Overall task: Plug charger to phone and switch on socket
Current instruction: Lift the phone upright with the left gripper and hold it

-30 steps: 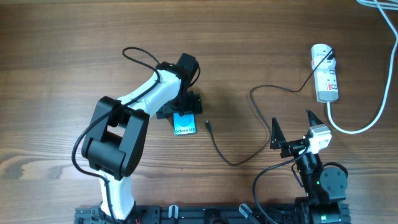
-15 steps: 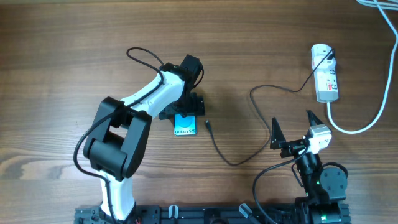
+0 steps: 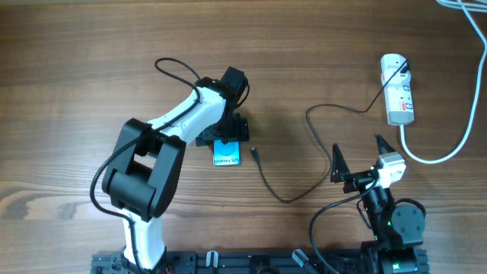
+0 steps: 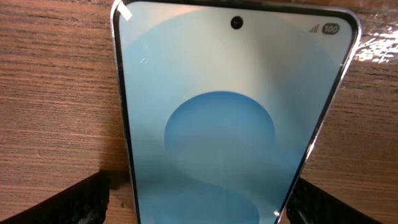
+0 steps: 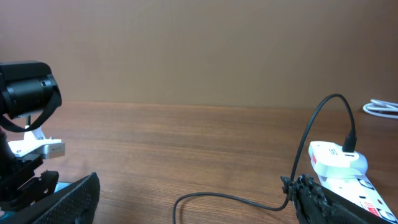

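Near the middle of the wooden table, seen from overhead, the phone lies flat with its cyan screen up and the "Galaxy S25" text at its 6 o'clock end. The left arm reaches across from 7 o'clock and sets the left tool over the phone's 12 o'clock end. In the left wrist view the screen fills the middle of the picture, and a black finger stands at each lower corner, one outside each long edge. Wood shows on both sides, and the tool is not pinching the phone, only straddling it. The placing looks meant to steady the phone for plugging.

The charger is a thin black cable. Its small plug tip rests on the wood just beside the phone, at its 3 o'clock, not inserted. The cable loops toward 5 o'clock, then climbs to 2 o'clock, where its other end sits in the socket, a white power strip far from the phone. A thick white lead trails from the strip.

The right tool waits at 5 o'clock of the table, spread wide and holding nothing, with the cable passing close by. It seems kept free for the plug tip, and the strip's switch looks untouched
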`<state>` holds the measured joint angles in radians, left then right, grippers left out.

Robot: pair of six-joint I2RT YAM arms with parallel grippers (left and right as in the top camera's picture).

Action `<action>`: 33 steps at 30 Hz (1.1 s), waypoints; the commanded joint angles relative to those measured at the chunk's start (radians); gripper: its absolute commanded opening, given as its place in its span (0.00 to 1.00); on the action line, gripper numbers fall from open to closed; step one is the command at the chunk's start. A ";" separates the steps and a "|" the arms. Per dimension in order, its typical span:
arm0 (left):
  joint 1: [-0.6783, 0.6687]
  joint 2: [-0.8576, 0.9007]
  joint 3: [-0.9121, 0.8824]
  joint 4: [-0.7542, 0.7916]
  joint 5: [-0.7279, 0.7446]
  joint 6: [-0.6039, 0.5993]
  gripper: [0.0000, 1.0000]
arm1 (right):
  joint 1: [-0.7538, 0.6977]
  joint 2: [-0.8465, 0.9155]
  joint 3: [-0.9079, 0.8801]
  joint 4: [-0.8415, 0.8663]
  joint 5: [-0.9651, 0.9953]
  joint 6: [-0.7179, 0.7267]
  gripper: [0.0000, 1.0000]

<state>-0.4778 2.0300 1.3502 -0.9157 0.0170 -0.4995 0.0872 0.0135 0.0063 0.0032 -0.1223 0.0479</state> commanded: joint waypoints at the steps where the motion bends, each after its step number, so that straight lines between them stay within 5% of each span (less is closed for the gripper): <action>1: -0.003 0.014 -0.011 0.002 -0.014 -0.002 0.92 | 0.005 -0.010 -0.001 0.003 0.018 0.006 1.00; 24: -0.002 0.014 -0.011 -0.006 -0.006 0.040 0.72 | 0.005 -0.010 -0.001 0.003 0.018 0.006 1.00; 33: -0.002 -0.027 -0.011 -0.010 -0.006 0.039 0.73 | 0.005 -0.010 -0.001 0.003 0.018 0.006 1.00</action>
<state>-0.4778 2.0296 1.3502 -0.9195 0.0174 -0.4755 0.0872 0.0135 0.0063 0.0032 -0.1223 0.0479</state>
